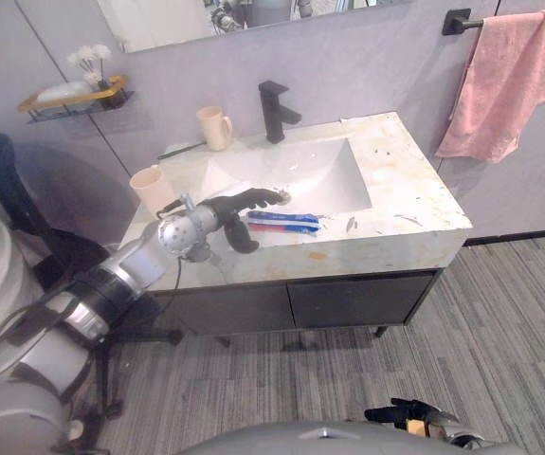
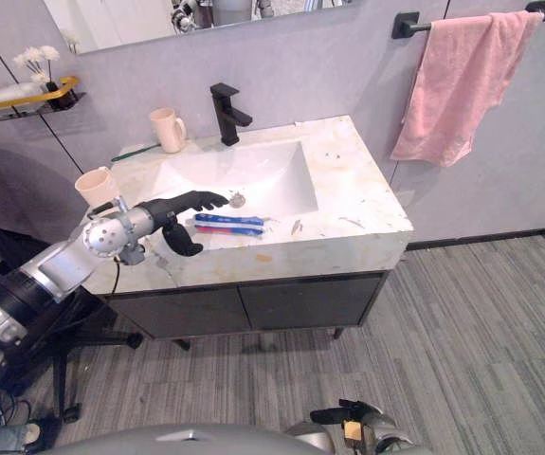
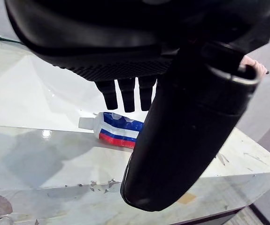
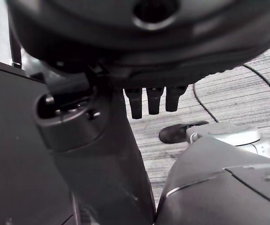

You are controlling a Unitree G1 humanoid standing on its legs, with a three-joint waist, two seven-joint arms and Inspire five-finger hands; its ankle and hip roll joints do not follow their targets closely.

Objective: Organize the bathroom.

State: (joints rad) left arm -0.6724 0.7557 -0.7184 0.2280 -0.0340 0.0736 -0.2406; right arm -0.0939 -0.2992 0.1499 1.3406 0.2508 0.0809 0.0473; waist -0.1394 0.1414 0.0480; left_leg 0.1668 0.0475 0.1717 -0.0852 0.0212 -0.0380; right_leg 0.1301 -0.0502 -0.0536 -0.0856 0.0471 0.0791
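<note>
Far left there's a small wall shelf [image 1: 73,98] with white flowers [image 1: 90,59] on it. On the marble surface [image 1: 414,204], a pinkish cup [image 1: 152,190] sits at the left edge, just beside the left arm. A cream mug [image 1: 214,127] stands at the far side, next to the black faucet [image 1: 274,110].

The left hand [image 1: 237,210] reaches over the near left part of the surface, fingers [image 1: 258,198] stretched out straight toward the basin [image 1: 300,175] and thumb hanging down, holding nothing. Just right of it, the toothpaste tube [image 1: 282,222], striped blue, white and red, lies flat on the near edge of the surface in front of the basin, close to the thumb but apart from it.

On the right a pink towel [image 1: 507,83] hangs from a wall bar.

The right hand [image 4: 125,154] hangs low over the floor, fingers relaxed and empty.
</note>
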